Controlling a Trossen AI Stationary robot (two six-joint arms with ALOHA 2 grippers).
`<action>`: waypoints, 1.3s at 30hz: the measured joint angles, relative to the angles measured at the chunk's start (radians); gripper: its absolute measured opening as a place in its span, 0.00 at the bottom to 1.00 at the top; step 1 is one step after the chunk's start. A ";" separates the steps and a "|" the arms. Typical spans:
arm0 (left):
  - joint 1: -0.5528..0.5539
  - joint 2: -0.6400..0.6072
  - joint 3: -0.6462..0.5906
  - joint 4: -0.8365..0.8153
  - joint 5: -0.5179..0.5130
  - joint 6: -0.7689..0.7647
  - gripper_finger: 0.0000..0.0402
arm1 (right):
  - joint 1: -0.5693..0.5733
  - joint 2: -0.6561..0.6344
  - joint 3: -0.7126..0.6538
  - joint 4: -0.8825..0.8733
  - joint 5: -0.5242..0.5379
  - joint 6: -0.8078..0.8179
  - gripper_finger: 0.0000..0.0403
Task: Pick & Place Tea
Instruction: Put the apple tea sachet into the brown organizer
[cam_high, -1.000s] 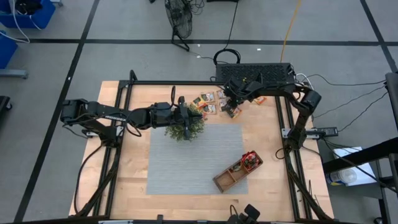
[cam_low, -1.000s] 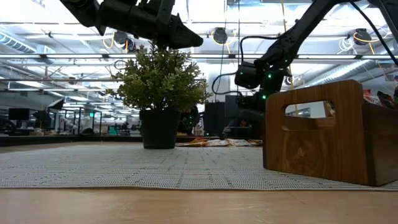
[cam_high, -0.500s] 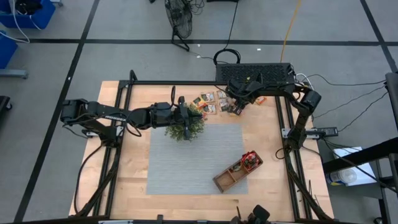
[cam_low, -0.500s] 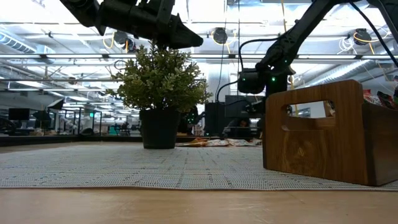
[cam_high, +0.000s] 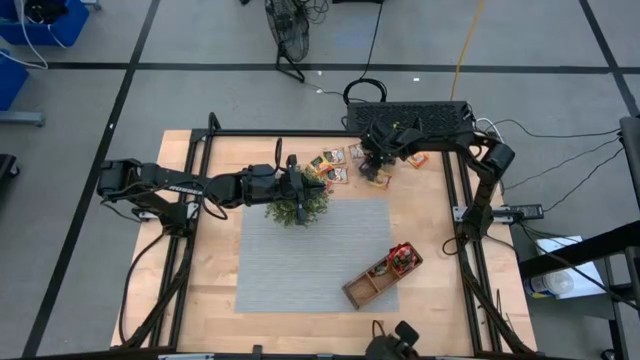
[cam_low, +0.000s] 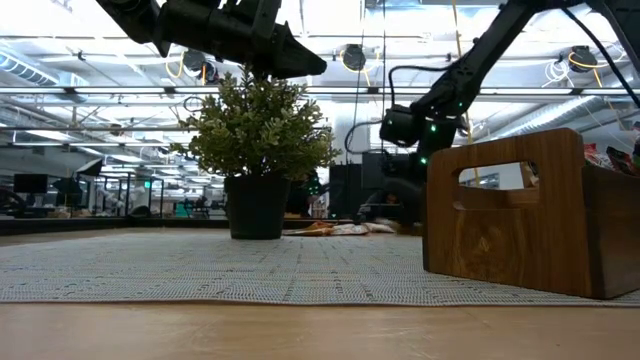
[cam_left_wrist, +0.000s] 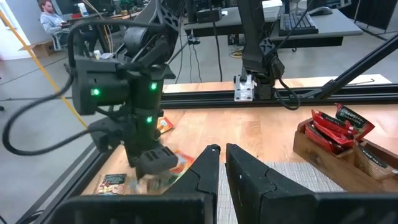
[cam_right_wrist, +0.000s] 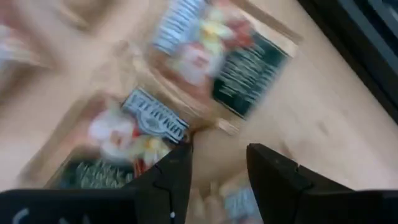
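Your right gripper (cam_high: 374, 170) has moved over the last second: it first went toward the far edge of the table and slightly right, then came back left. It now hangs low over the loose tea sachets (cam_high: 335, 165) at the far side of the table. In the low view its wrist has dropped again after a brief rise, and nothing else has shifted.

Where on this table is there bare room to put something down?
Most of the grey mat is bare, between the plant at its far edge and the wooden tray at its near-right edge. The bare wood left of the mat is free too. The far edge is crowded with tea sachets under the right gripper.
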 joint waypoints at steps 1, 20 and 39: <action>0.000 0.000 0.000 0.000 0.000 0.000 0.09 | -0.005 0.007 -0.001 -0.004 0.021 0.001 0.35; 0.000 0.000 0.000 0.000 0.000 0.000 0.09 | 0.085 -0.120 -0.007 -0.238 0.114 -0.024 0.35; 0.000 0.000 0.000 0.000 0.000 0.000 0.09 | 0.117 -0.024 -0.055 -0.090 -0.034 -0.069 0.42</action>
